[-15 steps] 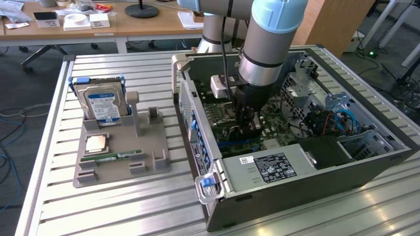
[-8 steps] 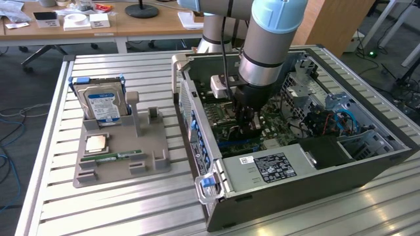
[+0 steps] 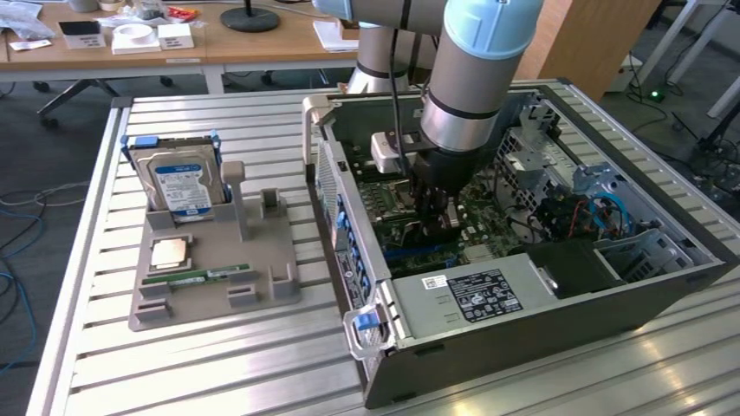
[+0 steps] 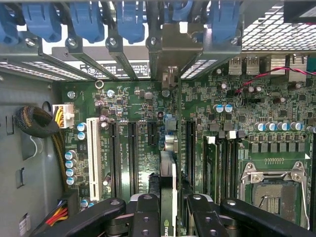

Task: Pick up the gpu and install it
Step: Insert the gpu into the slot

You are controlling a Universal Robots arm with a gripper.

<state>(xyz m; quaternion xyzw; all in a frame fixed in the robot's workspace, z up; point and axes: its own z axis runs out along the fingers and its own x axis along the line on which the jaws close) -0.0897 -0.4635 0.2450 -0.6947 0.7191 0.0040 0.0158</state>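
Over the green motherboard (image 4: 138, 98), black end effector (image 4: 170, 207) apparently pinches the thin flat gpu (image 4: 168, 170) edge-on.

Single arm (image 3: 472, 87), grey tubular links with a pale blue joint cap. Its last link stands near vertical and points straight down. The wrist sits directly above the black two-fingered metal gripper (image 3: 438, 212), tool axis downward, set low. In the wrist view the black linkage fingers (image 4: 146, 217) are drawn in to a narrow gap. They clamp the gpu (image 4: 168, 177), a thin green circuit card, edge-on between them. The outer link bars splay outward.
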